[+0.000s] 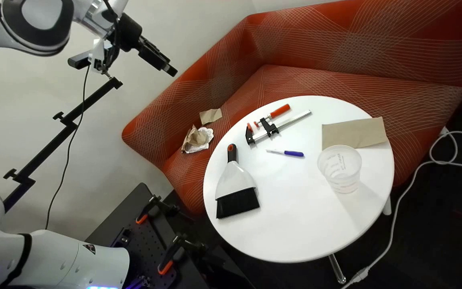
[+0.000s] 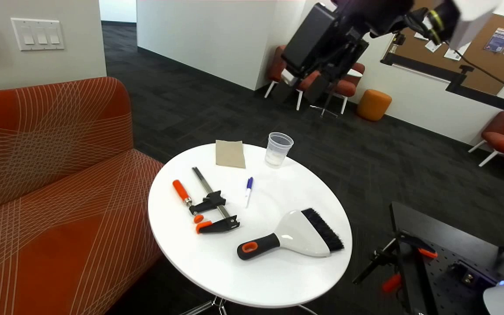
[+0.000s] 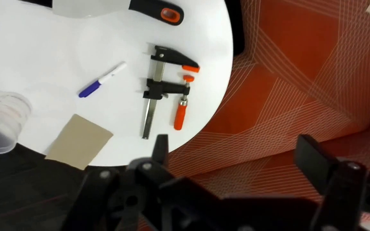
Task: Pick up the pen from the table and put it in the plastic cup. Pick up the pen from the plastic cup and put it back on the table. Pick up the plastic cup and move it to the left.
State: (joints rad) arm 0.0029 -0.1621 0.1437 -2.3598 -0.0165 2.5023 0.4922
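tool jaws gape while the plastic cup bears illegibly small print.

The round table has a plain white top. A thin pen, part white and part blue, lies flat on it. The see-through plastic cup stands upright near the edge, apart from the pen. The pen's blue end is the one nearer the cup.
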